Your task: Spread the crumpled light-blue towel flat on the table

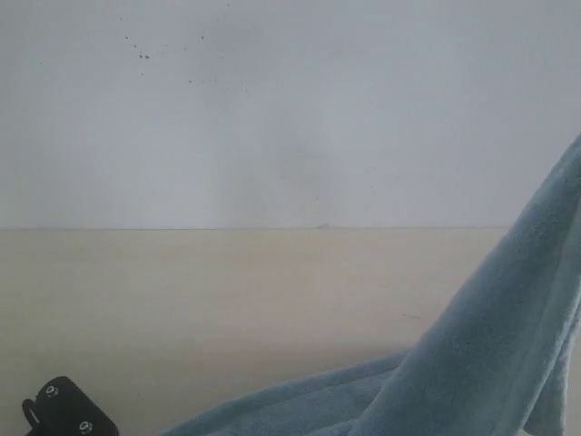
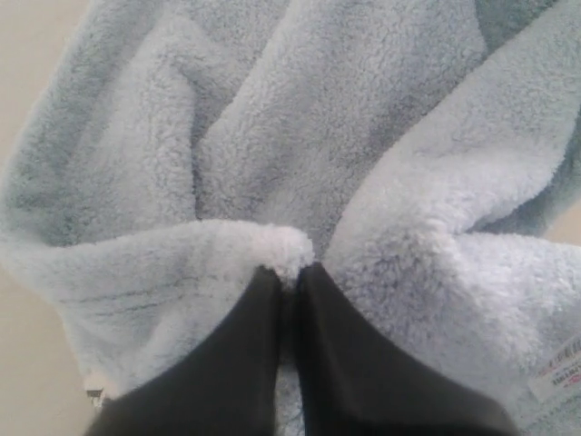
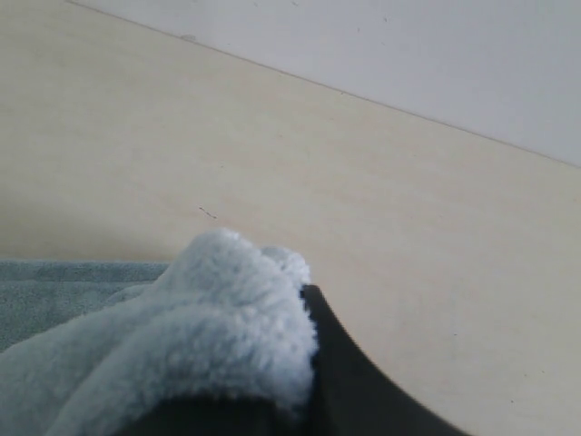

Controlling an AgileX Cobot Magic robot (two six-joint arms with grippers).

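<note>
Item: fluffy pale light-blue terry-cloth towel (image 1: pixel 481 363), crumpled, partly lying on smooth pale beige tabletop (image 1: pixel 227 300), one part raised steeply at the right.
Left claw (image 2: pixel 289 277): pressed together, pinching a towel fold.
Right claw (image 3: pixel 318 345): closed on bunched towel, above the tabletop.
Small white tag (image 2: pixel 558 372): near the hem.

Left hand (image 2: pixel 289 271), right hand (image 3: pixel 304 363): both clamped.

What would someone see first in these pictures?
The fluffy light-blue towel, rising steeply from the pale table at the right of the exterior view. In the left wrist view, the black left hand is shut on a pinch of its fold.
</note>
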